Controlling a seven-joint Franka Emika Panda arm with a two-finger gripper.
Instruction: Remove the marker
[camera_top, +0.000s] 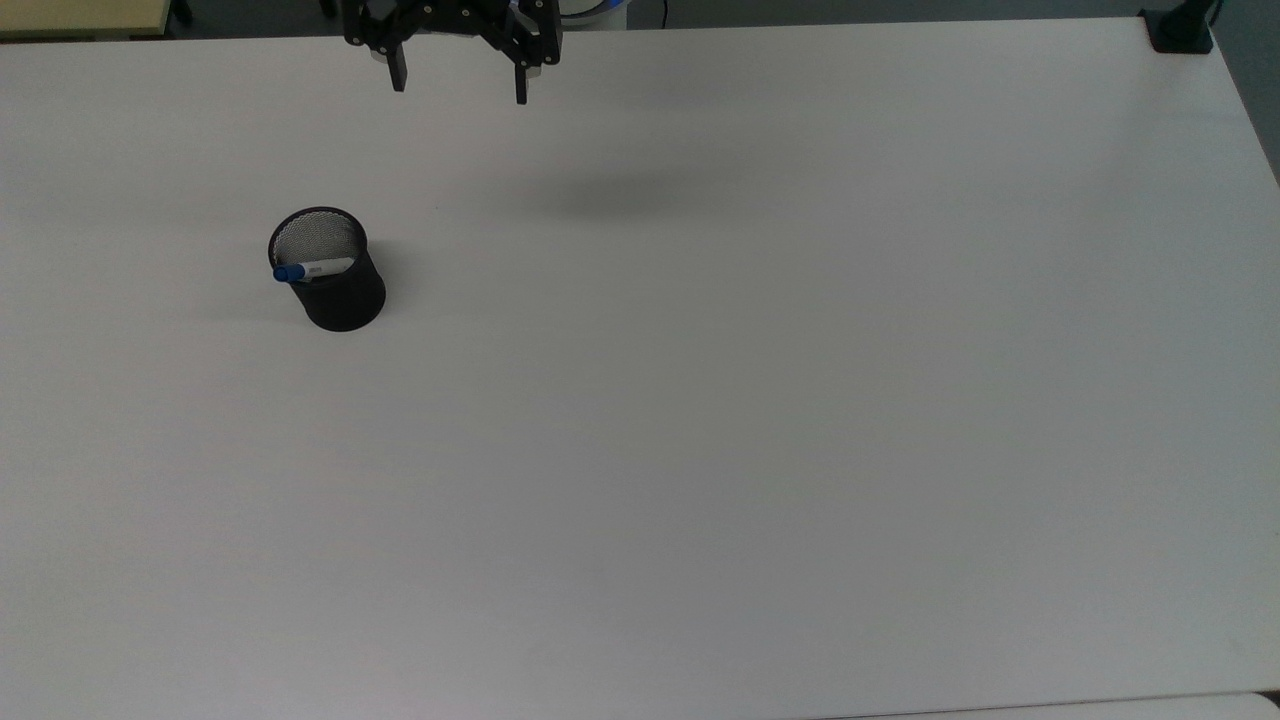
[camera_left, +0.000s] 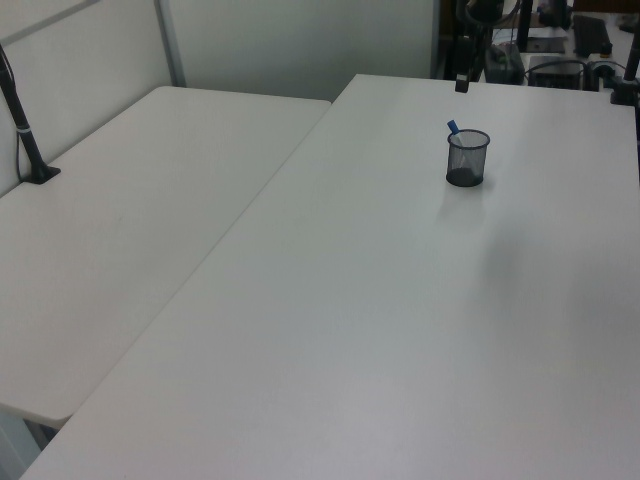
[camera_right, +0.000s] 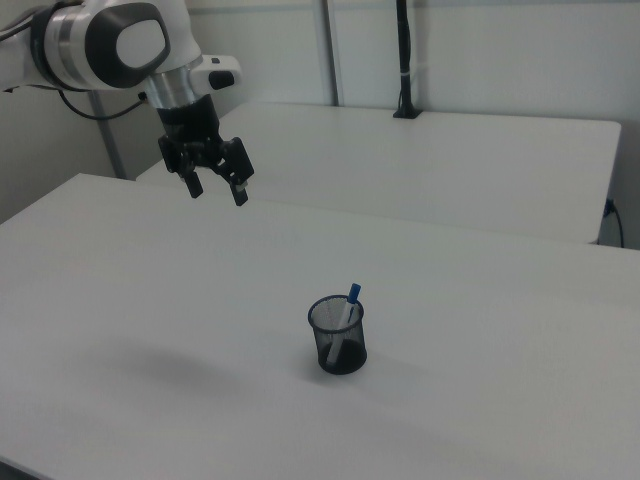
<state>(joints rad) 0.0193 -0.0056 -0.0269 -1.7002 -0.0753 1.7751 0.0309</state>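
The marker (camera_top: 312, 269) leans against the mesh cup (camera_top: 340, 295) rim, cap protruding for access; the claw (camera_top: 460, 88), fingers spread, hovers well apart from the cup.

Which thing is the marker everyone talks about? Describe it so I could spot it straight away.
Look at the big white table; one black mesh cup stands on it, toward the top view's left. The marker leans inside that cup, a slim white barrel whose blue cap pokes over the rim, the sole spot of colour on the table.
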